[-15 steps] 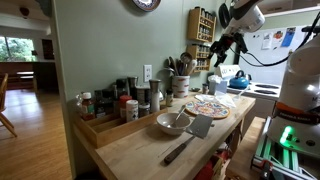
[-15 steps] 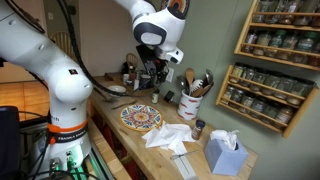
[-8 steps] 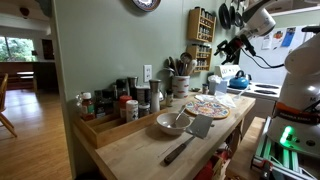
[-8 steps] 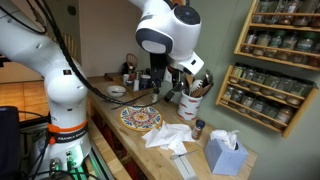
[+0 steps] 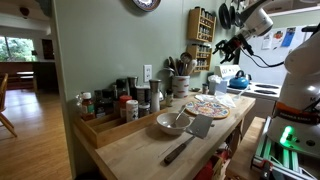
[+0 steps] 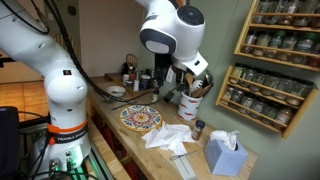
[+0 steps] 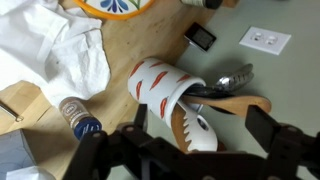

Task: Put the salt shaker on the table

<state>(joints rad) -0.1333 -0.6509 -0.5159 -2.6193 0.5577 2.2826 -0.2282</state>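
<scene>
So the end effector (image 6: 185,85) is hovering right over the red-and-white utensil crock (image 7: 160,85) at the back of the counter (image 6: 113,132). In the wrist view its fingers (image 7: 92,152) are sitting wide apart with nothing gripped between them (just the crock and its spoons showing underneath).

The salt shaker (image 6: 199,129) is standing upright on the counter, well clear of the end effector. It's sitting just beside the crumpled white cloth (image 6: 165,135), between that cloth and the blue tissue box (image 6: 226,155). From the wrist camera I'm seeing a blue cap on it, but I can't tell what's inside.

The painted plate (image 6: 140,117) is lying flat on the wood near the crock, with the cloth touching or just about touching its edge.

Further down the counter in an exterior view, a bowl (image 5: 172,122) with a spoon in it is sitting next to a spatula (image 5: 190,135), and a row of jars (image 5: 120,100) is lining the back ledge. Spice racks (image 6: 275,40) are hanging on the green wall above the crock.
</scene>
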